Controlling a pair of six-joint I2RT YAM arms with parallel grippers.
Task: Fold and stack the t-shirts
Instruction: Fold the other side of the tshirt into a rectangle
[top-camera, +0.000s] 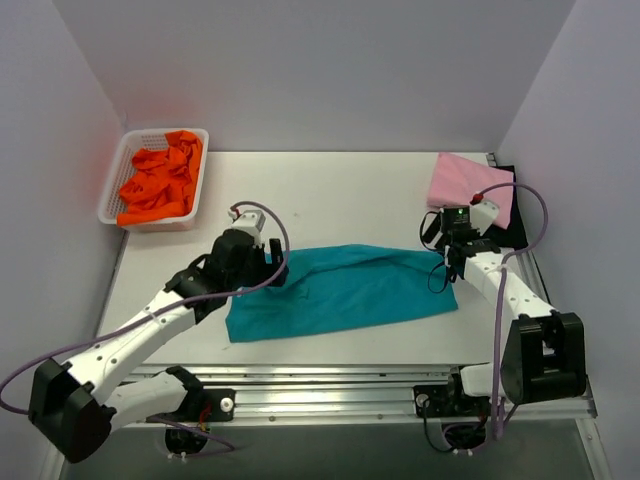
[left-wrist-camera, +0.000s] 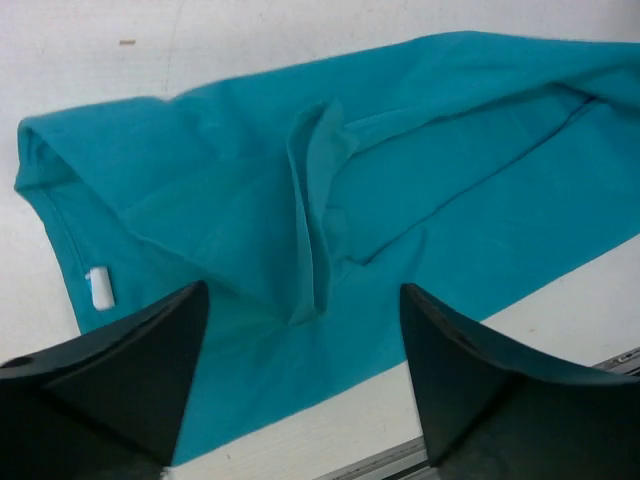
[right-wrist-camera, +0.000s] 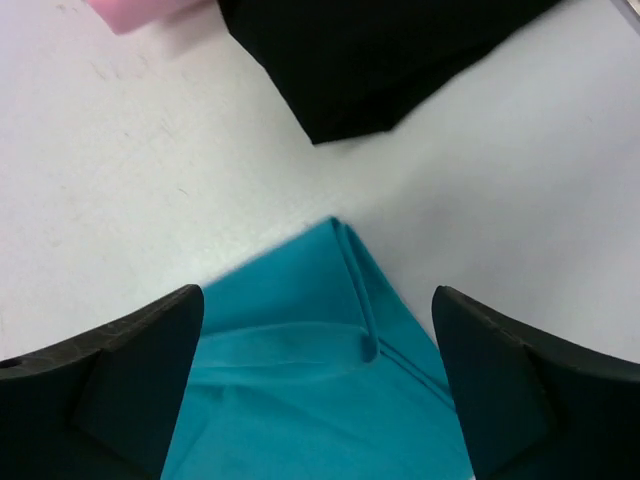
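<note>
Teal shirt (top-camera: 340, 290) half-folded on counter (top-camera: 340, 190). Left gripper (left-wrist-camera: 300, 290), right gripper (right-wrist-camera: 318, 295) open, empty, over shirt ends. Advise: pinch both layers, flatten centre ridge (left-wrist-camera: 310, 200).

On the table (top-camera: 330, 190), a spread t-shirt (top-camera: 345, 290) lies centre, basket (top-camera: 112, 200) of shirts (top-camera: 160, 185) back-left, folded shirts (top-camera: 462, 180) back-right.

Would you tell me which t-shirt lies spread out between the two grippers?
The teal t-shirt, across the middle; the pink t-shirt and black t-shirt lie far right, the orange t-shirts sit in the basket.
</note>
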